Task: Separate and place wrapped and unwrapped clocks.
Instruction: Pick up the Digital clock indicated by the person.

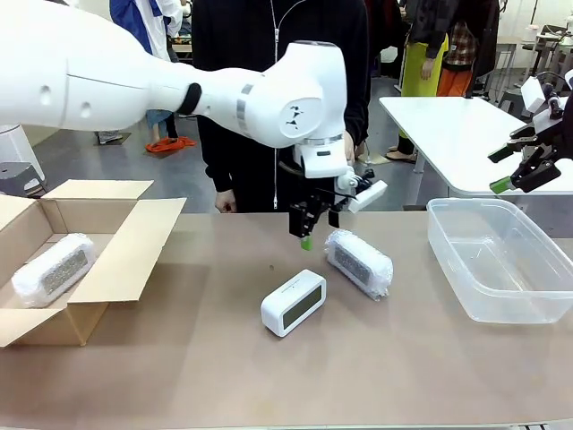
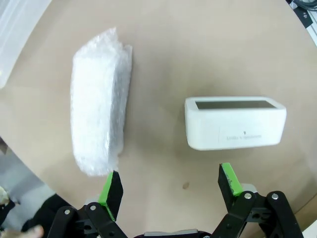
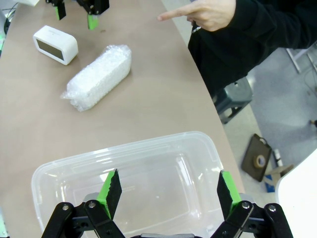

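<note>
Left tool [image 1: 306, 235] hangs over the mid surface [image 1: 179, 367], fingers spread wide, nothing btwn them, touching neither clock. In its wrist view the left tool [image 2: 168, 178] looks down on bare tabletop, w/ the unwrapped clock [image 2: 235, 122] off 1 fingertip and a wrapped clock [image 2: 99, 121] off the other. Right tool [image 1: 503, 170] is up at the right edge, above the clear plastic bin [image 1: 448, 242], also released and empty. Its wrist view shows the right tool [image 3: 166, 181] over the bin's rim [image 3: 124, 148]. Of the 3 clocks, the unwrapped clock [image 1: 294, 303] lies on the surface near centre, dark screen showing. The wrapped clock [image 1: 359, 262] lies just beside it toward the bin, the 2 apart, not touching. Same pair shows far off in the right wrist view: unwrapped [image 3: 55, 44], wrapped [image 3: 99, 77]. The 2nd wrapped clock [image 1: 54, 269] lies inside the open cardboard box [image 1: 134, 242] at the left end. A person in black stands at the far side, 1 hand [image 3: 208, 12] held out w/ index finger extended.
</note>
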Controlling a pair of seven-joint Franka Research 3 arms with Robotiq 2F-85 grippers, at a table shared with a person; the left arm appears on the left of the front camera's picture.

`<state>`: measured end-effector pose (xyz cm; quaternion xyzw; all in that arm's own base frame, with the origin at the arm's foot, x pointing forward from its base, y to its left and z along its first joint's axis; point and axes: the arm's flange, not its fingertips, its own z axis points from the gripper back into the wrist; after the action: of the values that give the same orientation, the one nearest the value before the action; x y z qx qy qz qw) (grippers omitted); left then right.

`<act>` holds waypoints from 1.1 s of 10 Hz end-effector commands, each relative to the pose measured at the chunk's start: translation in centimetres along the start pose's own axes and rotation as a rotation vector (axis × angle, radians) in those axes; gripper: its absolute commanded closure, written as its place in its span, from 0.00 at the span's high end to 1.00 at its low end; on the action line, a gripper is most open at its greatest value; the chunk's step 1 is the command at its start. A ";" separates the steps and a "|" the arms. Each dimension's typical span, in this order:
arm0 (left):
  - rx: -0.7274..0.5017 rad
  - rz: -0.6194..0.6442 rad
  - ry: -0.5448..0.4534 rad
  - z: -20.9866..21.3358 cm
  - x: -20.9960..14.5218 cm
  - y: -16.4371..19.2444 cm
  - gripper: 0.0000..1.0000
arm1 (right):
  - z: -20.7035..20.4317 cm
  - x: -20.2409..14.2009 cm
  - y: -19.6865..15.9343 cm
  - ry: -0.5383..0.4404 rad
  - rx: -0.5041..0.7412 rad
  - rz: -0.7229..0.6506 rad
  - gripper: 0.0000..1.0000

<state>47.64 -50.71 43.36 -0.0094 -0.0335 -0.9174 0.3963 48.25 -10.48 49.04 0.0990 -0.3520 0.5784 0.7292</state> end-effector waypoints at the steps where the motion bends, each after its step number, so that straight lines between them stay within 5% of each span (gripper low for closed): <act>1: -0.039 -0.040 0.014 -0.8 1.1 2.2 1.00 | 0.0 -0.1 0.0 -0.002 0.002 0.009 1.00; 7: -0.106 -0.157 0.003 -3.4 3.4 6.7 1.00 | 0.0 -0.1 0.0 -0.002 0.002 0.009 1.00; 11: -0.038 -0.226 -0.006 -2.8 4.5 9.3 1.00 | 0.0 -0.1 0.0 -0.002 0.002 0.009 1.00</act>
<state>49.29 -58.66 40.43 -0.0299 -0.0228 -0.9523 0.3027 48.24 -10.48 49.04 0.0990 -0.3520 0.5784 0.7292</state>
